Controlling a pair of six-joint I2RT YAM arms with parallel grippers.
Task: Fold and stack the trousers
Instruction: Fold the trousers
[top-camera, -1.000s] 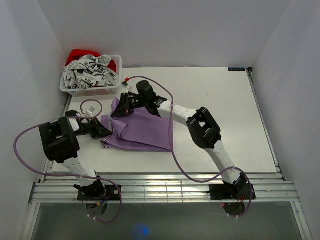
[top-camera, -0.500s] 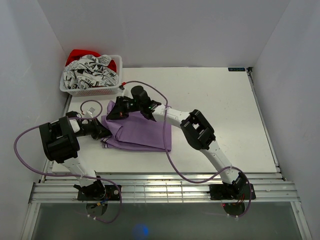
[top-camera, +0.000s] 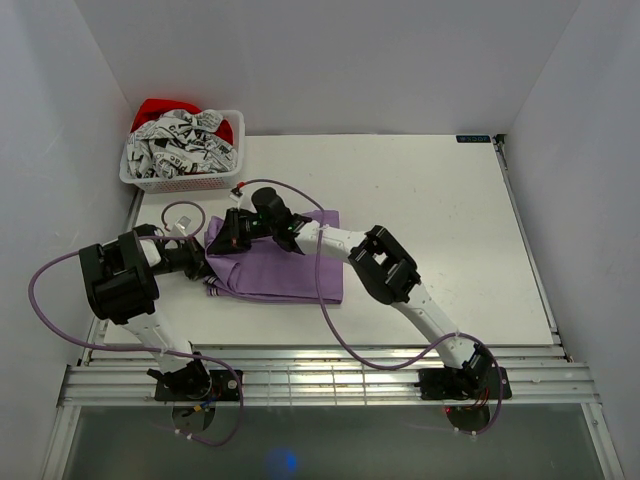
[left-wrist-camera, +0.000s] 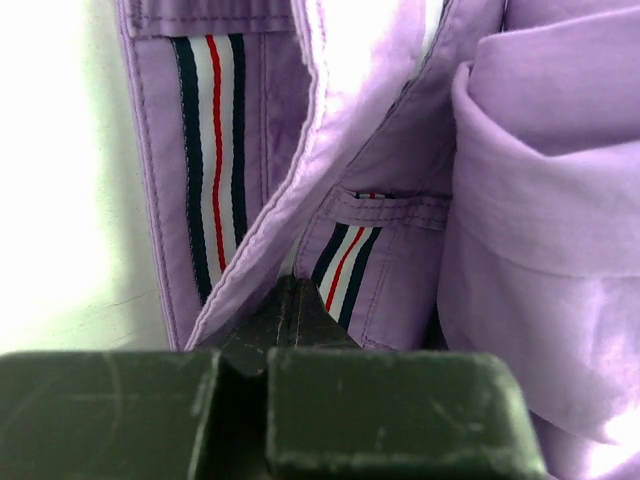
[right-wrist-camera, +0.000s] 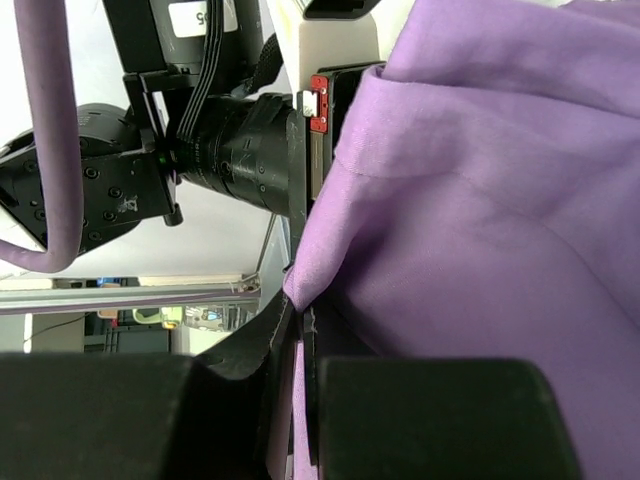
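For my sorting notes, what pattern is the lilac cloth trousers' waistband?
The waistband: white with navy and red stripes; left wrist view shows it best.

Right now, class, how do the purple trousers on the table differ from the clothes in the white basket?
Colour: the trousers are plain lilac; the basket clothes are black-and-white print and red.
Pose: the trousers lie folded fairly flat on the table; the basket clothes sit in a crumpled heap.
Handling: the right gripper pinches the trousers; nothing touches the basket clothes.
Both are soft cloth at the table's left side.
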